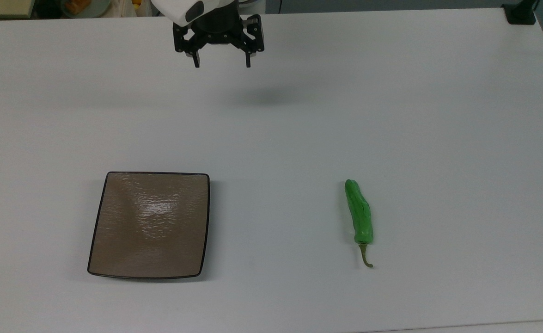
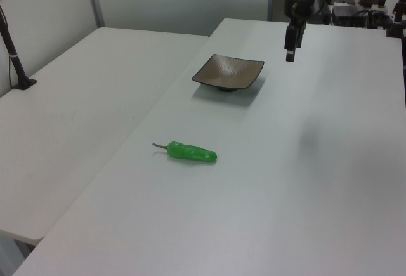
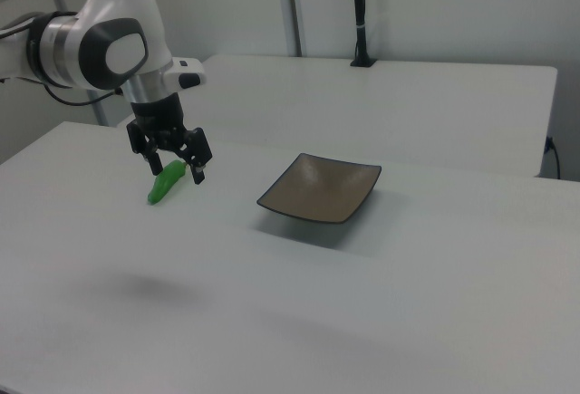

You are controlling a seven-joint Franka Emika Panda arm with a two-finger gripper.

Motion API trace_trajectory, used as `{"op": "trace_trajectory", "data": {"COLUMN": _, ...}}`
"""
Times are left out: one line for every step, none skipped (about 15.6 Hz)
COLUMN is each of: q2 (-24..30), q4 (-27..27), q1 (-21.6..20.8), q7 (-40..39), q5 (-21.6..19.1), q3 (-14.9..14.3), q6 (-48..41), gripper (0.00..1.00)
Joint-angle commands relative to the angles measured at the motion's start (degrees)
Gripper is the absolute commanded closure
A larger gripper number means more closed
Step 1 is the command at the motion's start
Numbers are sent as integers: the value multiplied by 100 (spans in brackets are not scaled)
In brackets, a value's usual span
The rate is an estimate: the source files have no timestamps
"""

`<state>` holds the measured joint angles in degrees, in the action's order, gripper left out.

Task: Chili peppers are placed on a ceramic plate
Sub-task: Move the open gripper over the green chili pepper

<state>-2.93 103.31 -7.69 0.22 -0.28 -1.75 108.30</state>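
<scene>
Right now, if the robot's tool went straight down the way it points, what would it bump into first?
Probably just the bare white table. The open tool hangs far from the green pepper and the brown plate, though depth is hard to judge.

Bright green pepper (image 1: 359, 213), glossy, with an olive stem (image 1: 366, 257). The plate (image 1: 150, 225) is brown-taupe, finely streaked, a pale sheen at its middle and a thin black rim. Table (image 1: 391, 115) plain white. Gripper (image 1: 221, 62) black, under a white arm (image 3: 109, 41) with grey joint patches.
</scene>
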Motion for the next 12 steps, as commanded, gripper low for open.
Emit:
{"op": "trace_trajectory", "data": {"q2": -216, "q4": -74, "q1": -180, "q7": 74, "q5": -218, "q3": -18, "q6": 454, "gripper": 0}}
{"op": "trace_trajectory", "data": {"q2": -286, "q4": -83, "q1": -206, "q7": 127, "q5": -218, "q3": 16, "q6": 542, "gripper": 0}}
{"op": "trace_trajectory", "data": {"q2": -400, "q4": -126, "q1": -302, "q7": 206, "q5": -227, "q3": 17, "q6": 682, "gripper": 0}}
{"op": "trace_trajectory", "data": {"q2": -514, "q4": -196, "q1": -399, "q7": 346, "q5": -227, "q3": 17, "q6": 936, "gripper": 0}}
{"op": "trace_trajectory", "data": {"q2": -664, "q4": -284, "q1": -504, "q7": 565, "q5": -227, "q3": 17, "q6": 1226, "gripper": 0}}
{"op": "trace_trajectory", "data": {"q2": -769, "q4": -320, "q1": -645, "q7": 785, "q5": -218, "q3": 17, "q6": 1420, "gripper": 0}}
{"op": "trace_trajectory", "data": {"q2": -831, "q4": -346, "q1": -750, "q7": 944, "q5": -218, "q3": 17, "q6": 1544, "gripper": 0}}
{"op": "trace_trajectory", "data": {"q2": -945, "q4": -460, "q1": -804, "q7": 1067, "q5": -218, "q3": 17, "q6": 1667, "gripper": 0}}
{"op": "trace_trajectory", "data": {"q2": -1059, "q4": -582, "q1": -813, "q7": 1190, "q5": -227, "q3": 17, "q6": 1781, "gripper": 0}}
{"op": "trace_trajectory", "data": {"q2": -1226, "q4": -732, "q1": -822, "q7": 1322, "q5": -227, "q3": 25, "q6": 1887, "gripper": 0}}
{"op": "trace_trajectory", "data": {"q2": -1445, "q4": -1003, "q1": -865, "q7": 1497, "q5": -218, "q3": 34, "q6": 2010, "gripper": 0}}
{"op": "trace_trajectory", "data": {"q2": -1700, "q4": -1284, "q1": -935, "q7": 1656, "q5": -210, "q3": 69, "q6": 2080, "gripper": 0}}
